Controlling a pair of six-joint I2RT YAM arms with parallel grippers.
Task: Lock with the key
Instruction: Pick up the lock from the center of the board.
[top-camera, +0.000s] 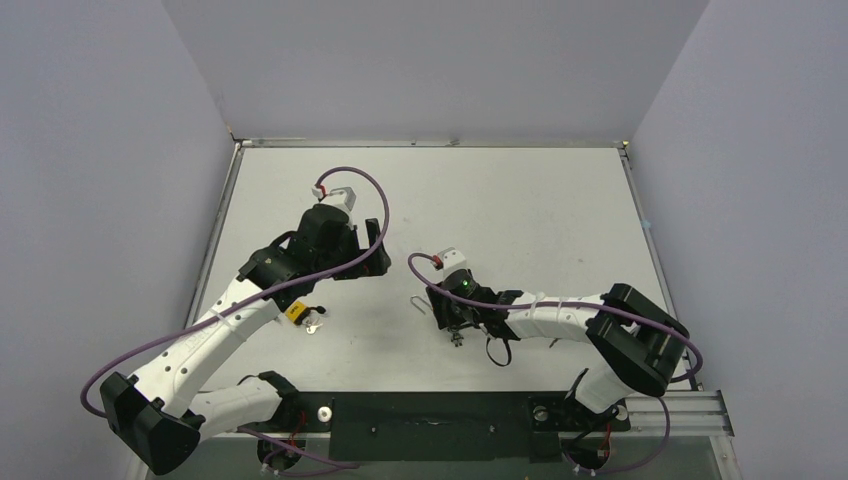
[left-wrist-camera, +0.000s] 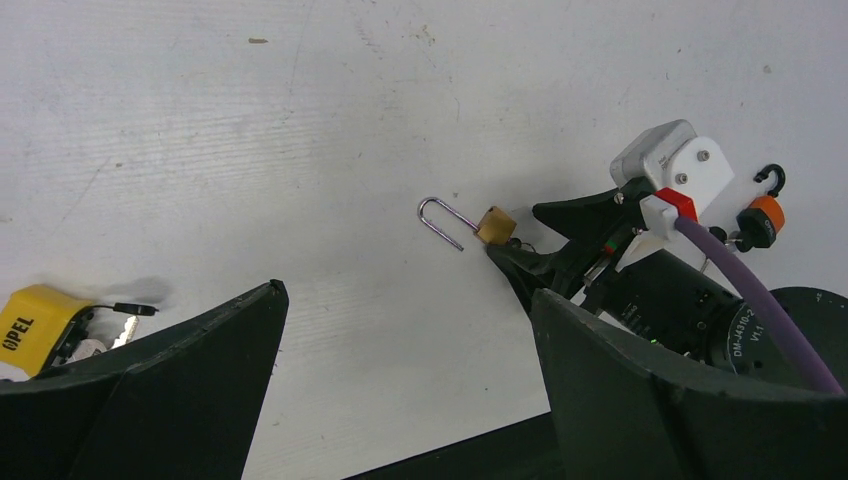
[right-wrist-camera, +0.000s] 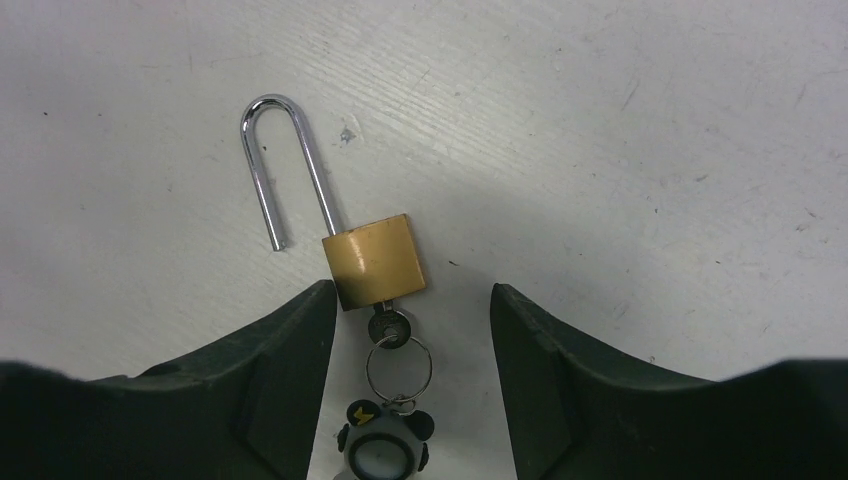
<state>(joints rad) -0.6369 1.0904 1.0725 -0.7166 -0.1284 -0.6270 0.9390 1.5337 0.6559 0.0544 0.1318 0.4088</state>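
Observation:
A brass padlock (right-wrist-camera: 375, 262) lies flat on the white table, its steel shackle (right-wrist-camera: 270, 150) swung open. The key (right-wrist-camera: 389, 325) sits in the lock's bottom end, with a ring and a small round grey-and-black charm (right-wrist-camera: 385, 450) trailing from its dark head. My right gripper (right-wrist-camera: 411, 287) is open and low over the table, one finger on each side of the key, the left finger close to the lock's corner. My left gripper (left-wrist-camera: 408, 290) hangs open over bare table, well left of the padlock (left-wrist-camera: 494, 224), with nothing between its fingers.
A silver key with a yellow tag (left-wrist-camera: 35, 325) lies on the table under my left arm (top-camera: 296, 314). An orange-and-black hook piece (left-wrist-camera: 760, 220) sits beyond my right wrist. The table (top-camera: 520, 200) has raised metal edges at the back and sides.

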